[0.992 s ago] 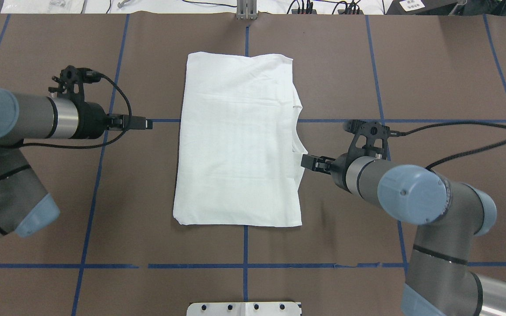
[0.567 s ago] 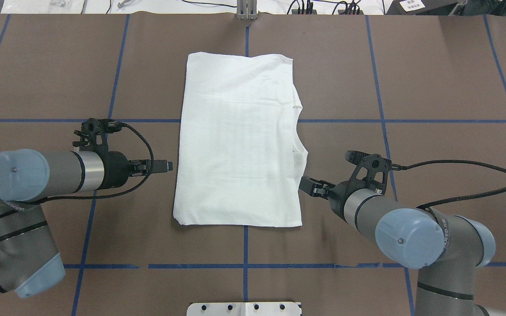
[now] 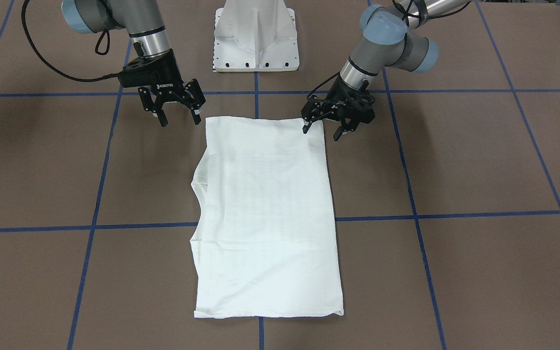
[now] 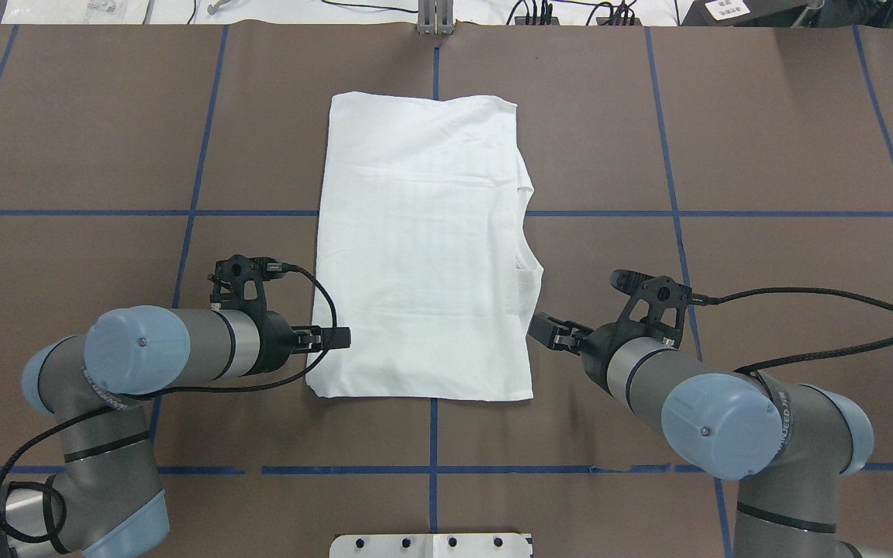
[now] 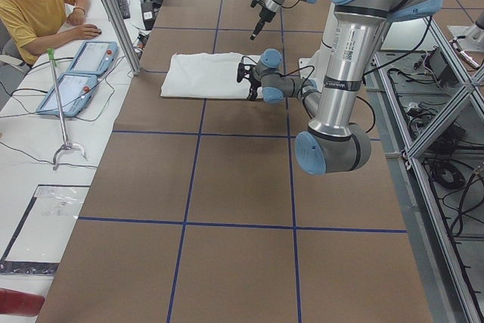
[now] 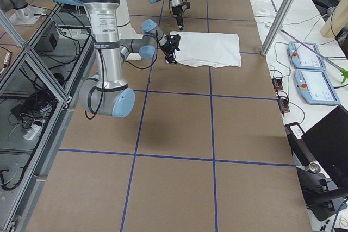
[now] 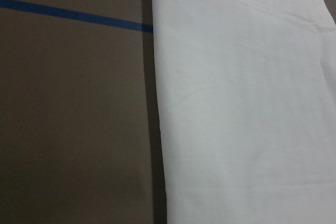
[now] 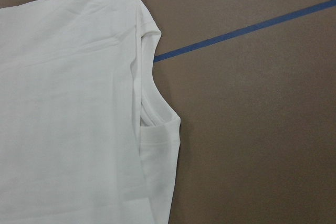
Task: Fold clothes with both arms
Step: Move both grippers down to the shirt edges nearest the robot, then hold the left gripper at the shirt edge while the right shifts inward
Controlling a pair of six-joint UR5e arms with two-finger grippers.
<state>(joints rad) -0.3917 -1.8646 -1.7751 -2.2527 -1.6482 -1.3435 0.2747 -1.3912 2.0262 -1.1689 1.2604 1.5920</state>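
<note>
As laid out on the brown table, treat the white garment as one long folded panel: centre of the overhead frame, long axis running top to bottom, one short edge at lower centre, right-hand long edge notched at mid-length. Note left arm at lower left and right arm at lower right, both pointed at that lower short edge.

Read jaw state from the front-facing view.
- Left gripper: spread wide, holding nothing, one finger over the cloth's upper right corner, the other outboard over bare table. Contact not determinable.
- Right gripper: likewise spread wide and empty, just beside the upper left corner, clear of the cloth.

Judge the left the nearer. Expect a pinch at both corners, then a carry along the long axis toward the far short edge. Bring the left inboard first.
</note>
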